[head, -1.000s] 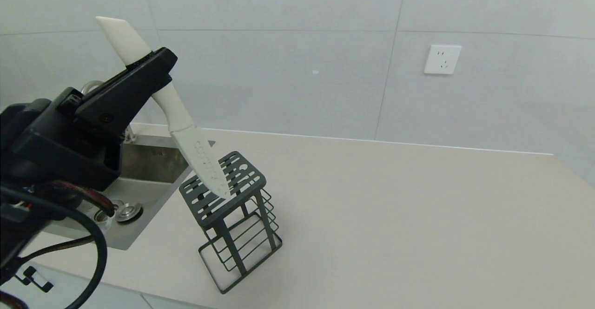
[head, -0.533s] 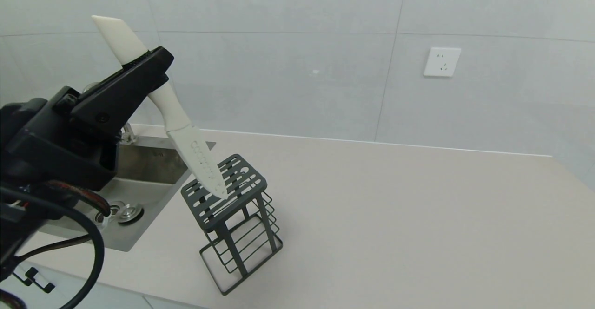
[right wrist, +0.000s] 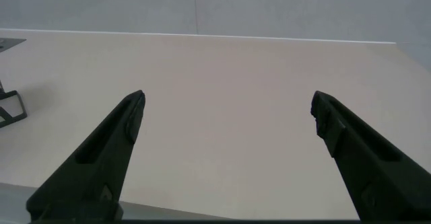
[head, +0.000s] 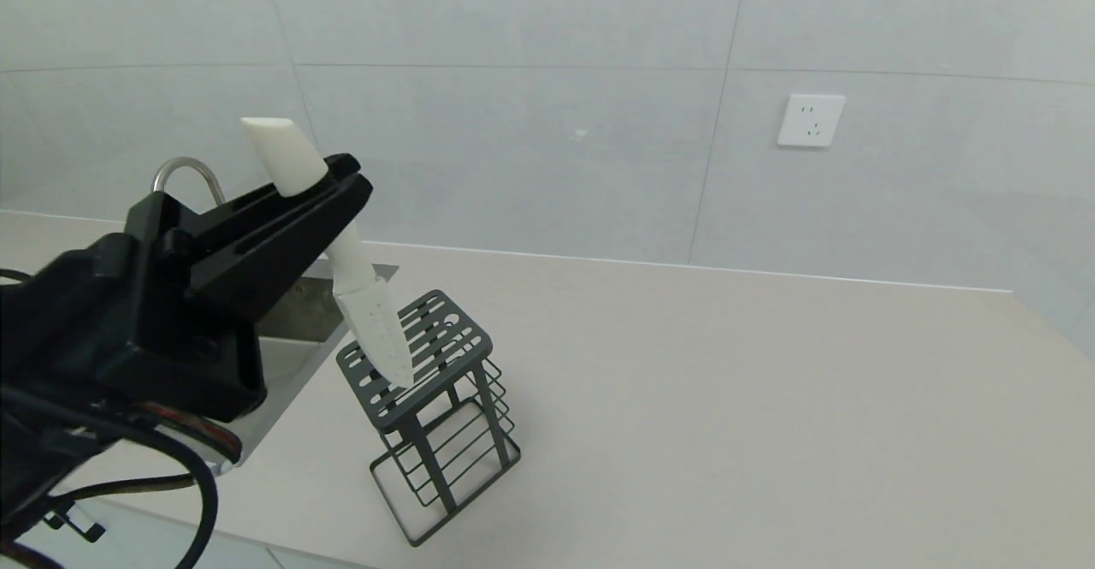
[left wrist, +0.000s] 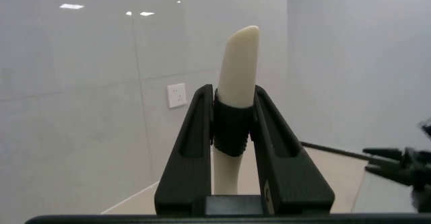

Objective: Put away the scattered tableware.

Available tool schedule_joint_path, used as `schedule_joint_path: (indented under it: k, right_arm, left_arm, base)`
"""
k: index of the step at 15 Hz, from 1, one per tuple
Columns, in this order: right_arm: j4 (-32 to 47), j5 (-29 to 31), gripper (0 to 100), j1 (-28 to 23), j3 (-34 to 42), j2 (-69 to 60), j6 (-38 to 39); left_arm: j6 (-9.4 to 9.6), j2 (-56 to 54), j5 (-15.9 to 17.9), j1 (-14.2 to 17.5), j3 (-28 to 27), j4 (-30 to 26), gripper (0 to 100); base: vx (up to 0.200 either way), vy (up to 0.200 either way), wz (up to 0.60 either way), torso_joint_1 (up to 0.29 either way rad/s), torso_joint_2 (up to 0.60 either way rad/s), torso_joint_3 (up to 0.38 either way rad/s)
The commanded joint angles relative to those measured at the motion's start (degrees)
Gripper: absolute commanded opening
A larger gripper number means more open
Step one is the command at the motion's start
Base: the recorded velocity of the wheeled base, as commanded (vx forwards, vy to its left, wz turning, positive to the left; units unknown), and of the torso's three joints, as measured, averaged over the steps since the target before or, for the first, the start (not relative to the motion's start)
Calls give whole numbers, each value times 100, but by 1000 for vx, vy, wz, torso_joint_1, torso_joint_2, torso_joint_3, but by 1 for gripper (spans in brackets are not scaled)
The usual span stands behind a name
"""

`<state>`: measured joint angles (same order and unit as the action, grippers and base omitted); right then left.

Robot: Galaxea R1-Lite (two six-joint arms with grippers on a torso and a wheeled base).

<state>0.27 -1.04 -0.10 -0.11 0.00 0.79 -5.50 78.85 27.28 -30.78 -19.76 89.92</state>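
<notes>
Currently the left gripper (head: 342, 184) clamps the white knife (head: 375, 328) by its handle, tip at the slotted top of the rack (head: 458, 334) near the left edge of the counter (head: 727, 398). Align the tilted blade with one slot, then lower straight. The right gripper (right wrist: 227, 113) stands open.

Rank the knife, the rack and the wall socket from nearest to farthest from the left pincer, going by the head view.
1. knife: clamped by its handle in the left pincer, blade pointing down.
2. rack: on the counter just under the blade tip, below and to the right of the pincer.
3. wall socket: on the back wall, far off to the right.
</notes>
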Motion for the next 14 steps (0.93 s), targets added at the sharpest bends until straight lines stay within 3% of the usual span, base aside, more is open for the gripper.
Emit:
schedule_joint_path:
  k: [1,3,7,10,12,14]
  right_arm:
    - [0,-2,100,1,2,9,0]
    - [8,25,100,1,-7,9,9]
    - [8,25,100,1,-7,9,0]
    - [8,25,100,1,-7,9,17]
    - [8,25,100,1,-7,0,17]
    - [8,25,100,1,-7,9,26]
  left_arm:
    - [66,263,234,187,7,8,0]
    - [66,386,612,477,-19,8,0]
    - [49,474,840,512,-54,8,0]
    - [49,553,1315,573,-116,8,0]
    - [75,772,1561,872,-186,8,0]
    - [66,948,1578,1083,-511,8,0]
  base:
    - [0,0,0,0,0,0]
    - [0,0,0,0,0,0]
    - [0,0,0,116,-253,-140]
    - [0,0,0,12,-24,-12]
    - [0,0,0,0,0,0]
    - [0,0,0,0,0,0]
